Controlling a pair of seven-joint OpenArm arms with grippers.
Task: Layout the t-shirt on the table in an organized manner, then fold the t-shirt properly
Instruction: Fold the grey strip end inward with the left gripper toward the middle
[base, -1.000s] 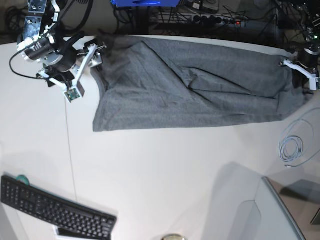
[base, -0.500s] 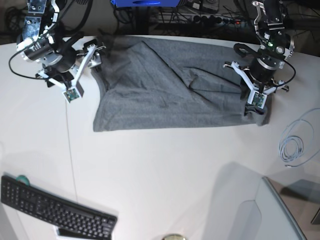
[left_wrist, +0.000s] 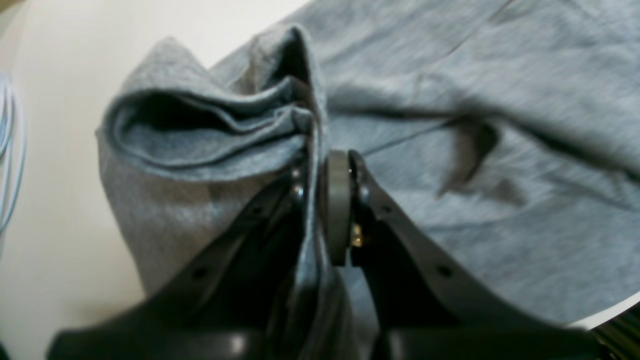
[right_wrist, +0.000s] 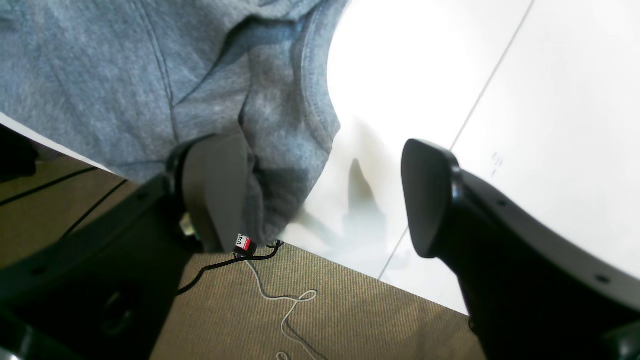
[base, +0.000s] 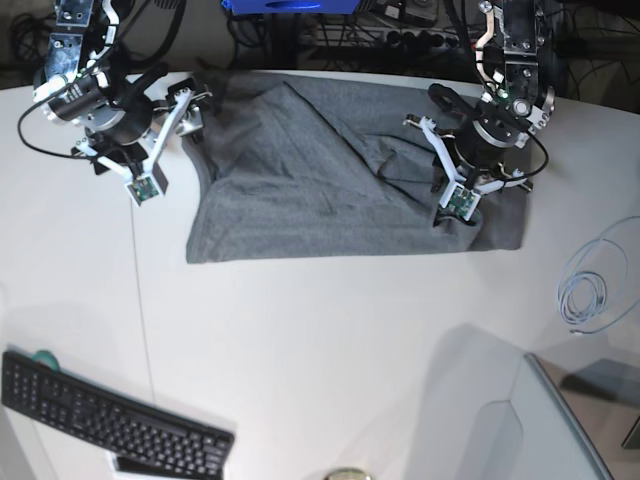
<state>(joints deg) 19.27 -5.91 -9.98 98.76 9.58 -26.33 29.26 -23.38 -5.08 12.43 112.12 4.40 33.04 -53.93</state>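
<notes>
One grey shirt (base: 320, 215) lies in a long, rumpled band across the far part of the desk (base: 330, 350), with its end on the left arm's side lifted and folded back over the rest. The left fingers (left_wrist: 322, 200) are clenched on a pinch of that cloth; the right fingers (right_wrist: 325, 200) stand wide apart, holding nothing, above the opposite end. The knit looks light, soft and limp, likely to sag between grips and wrinkle if dragged, though hardly fragile. A hold near the outer corners, through all layers, would probably carry the fold better than one mid-cloth. Dark fingers hide part of the pinch, the right arm covers some fabric in the base view, and the neckline is hard to make out.
</notes>
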